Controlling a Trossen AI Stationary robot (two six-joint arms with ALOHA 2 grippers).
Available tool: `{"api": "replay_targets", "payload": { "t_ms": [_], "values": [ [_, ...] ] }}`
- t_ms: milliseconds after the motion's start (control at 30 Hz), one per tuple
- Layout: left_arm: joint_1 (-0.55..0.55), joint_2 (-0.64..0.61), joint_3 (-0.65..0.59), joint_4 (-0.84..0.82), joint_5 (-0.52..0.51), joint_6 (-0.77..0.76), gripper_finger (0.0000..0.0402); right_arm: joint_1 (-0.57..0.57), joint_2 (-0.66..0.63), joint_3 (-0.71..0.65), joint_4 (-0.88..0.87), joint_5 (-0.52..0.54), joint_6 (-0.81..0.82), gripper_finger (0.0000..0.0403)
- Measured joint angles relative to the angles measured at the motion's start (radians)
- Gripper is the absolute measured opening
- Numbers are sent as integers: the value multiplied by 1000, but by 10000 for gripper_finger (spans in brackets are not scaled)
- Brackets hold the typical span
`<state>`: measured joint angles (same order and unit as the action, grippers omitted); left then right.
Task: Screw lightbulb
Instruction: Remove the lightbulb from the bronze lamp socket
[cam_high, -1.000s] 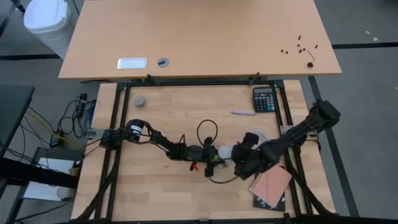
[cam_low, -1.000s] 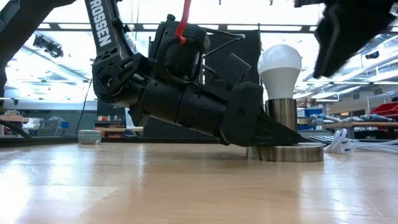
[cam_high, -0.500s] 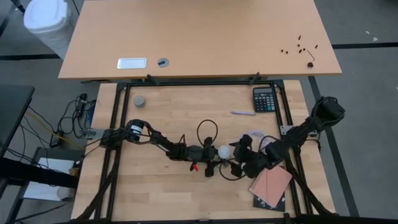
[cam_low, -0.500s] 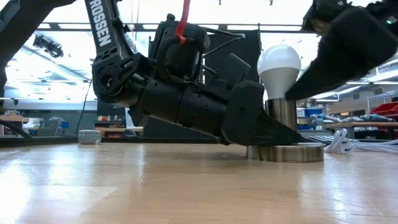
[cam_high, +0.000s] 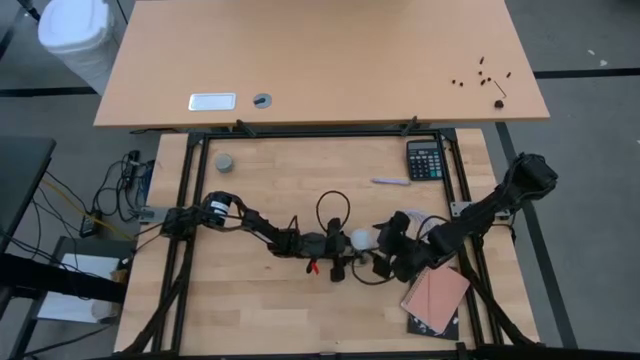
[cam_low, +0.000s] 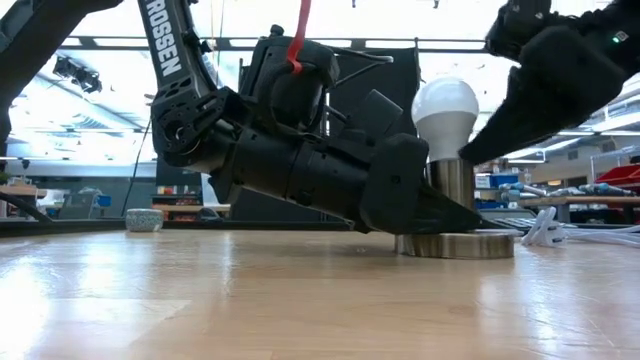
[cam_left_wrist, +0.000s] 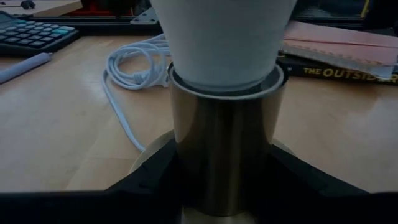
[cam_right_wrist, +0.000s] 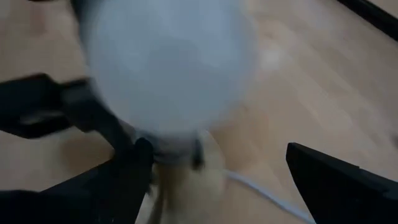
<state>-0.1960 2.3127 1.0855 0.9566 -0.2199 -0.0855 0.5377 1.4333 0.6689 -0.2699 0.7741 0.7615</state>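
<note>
Comparing with a second ago, the right gripper (cam_low: 470, 150) has dropped from above and swung in beside the bulb (cam_low: 446, 108), fingers spread wide either side of it, not yet touching. That suggests the twisting grip is about to be taken. The left gripper (cam_left_wrist: 221, 186) is clamped on the socket (cam_left_wrist: 224, 149) just above the base (cam_low: 458, 245), steadying it. The bulb sits seated in the socket near table centre, long axis vertical, dome up, screw end hidden inside the metal sleeve.
</note>
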Motion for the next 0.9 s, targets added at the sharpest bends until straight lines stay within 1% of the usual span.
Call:
{"api": "replay_targets", "payload": {
  "t_ms": [100, 133, 200, 267, 433, 533, 700, 900],
  "values": [
    [-1, 0, -2, -3, 1, 4, 188, 12, -41, -10, -183, 17, 132, 373],
    [-2, 0, -2, -3, 0, 4, 189, 18, -52, -11, -221, 20, 177, 373],
    [-2, 0, -2, -4, 1, 4, 189, 36, -74, -6, -231, 13, 220, 373],
    [-2, 0, -2, -4, 1, 4, 189, 47, -71, -6, -196, -33, 195, 373],
    [-2, 0, -2, -4, 2, 4, 188, 49, -26, -6, -10, -123, 62, 373],
    [-2, 0, -2, -4, 3, 4, 189, 31, 10, -6, 78, -122, -4, 373],
    [-2, 0, -2, -4, 4, 4, 188, -8, 59, -5, 167, -102, -75, 373],
    [-2, 0, -2, -5, 4, 5, 189, -29, 56, -5, 218, -83, -139, 373]
  ]
}}
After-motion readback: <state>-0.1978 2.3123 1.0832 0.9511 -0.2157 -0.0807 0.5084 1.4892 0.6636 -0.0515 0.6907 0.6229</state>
